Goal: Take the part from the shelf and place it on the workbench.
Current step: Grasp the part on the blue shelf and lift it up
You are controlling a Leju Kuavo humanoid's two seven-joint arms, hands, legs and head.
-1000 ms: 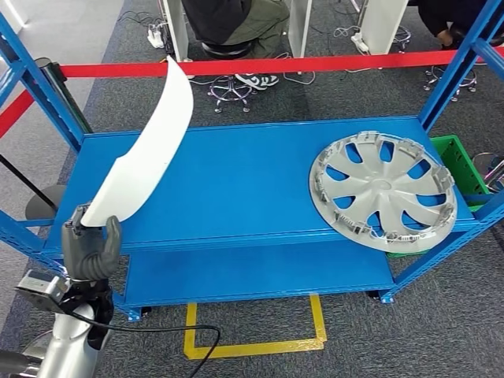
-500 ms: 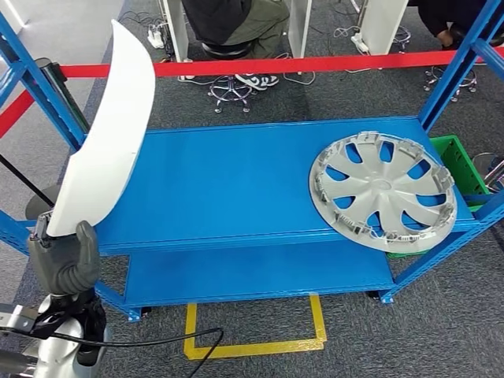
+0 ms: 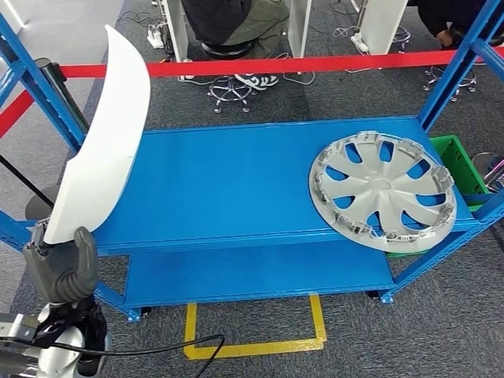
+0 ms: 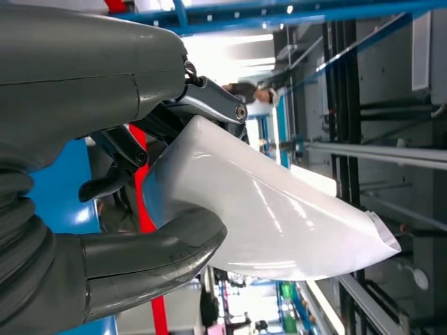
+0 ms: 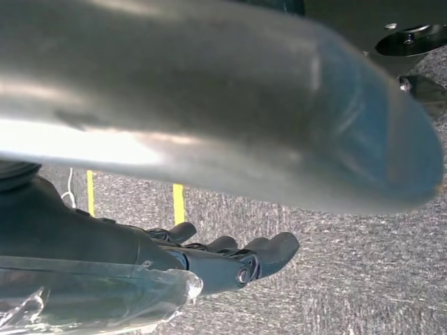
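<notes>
Left wrist view gives me the grip up close: the thick grey thumb (image 4: 158, 244) curls under the white part (image 4: 274, 216) while the darker fingers (image 4: 211, 101) clamp over its upper face, so my left hand (image 4: 153, 167) pinches the wide end and the tapered tip sticks out free beyond it. I read that as the natural hold for a long curved panel, since the broad end gives the fingers the most surface to bear on.

From the head view, the left hand (image 3: 62, 268) sits low at the front left corner of the blue shelf (image 3: 238, 189), and the white part (image 3: 104, 142) stands nearly upright above it, its tip reaching up toward the red barrier tape (image 3: 297, 63). It is off the shelf deck entirely. Held tall like this it looks clear of the blue upright on the left, though I would watch that post when turning away.

The silver wheel cover (image 3: 383, 189) lies flat at the right end of the shelf, untouched.

My right hand (image 5: 237, 262) hangs over grey carpet with its fingers extended and loosely apart, holding nothing.

I judge the pick is done; carrying to the workbench remains.
</notes>
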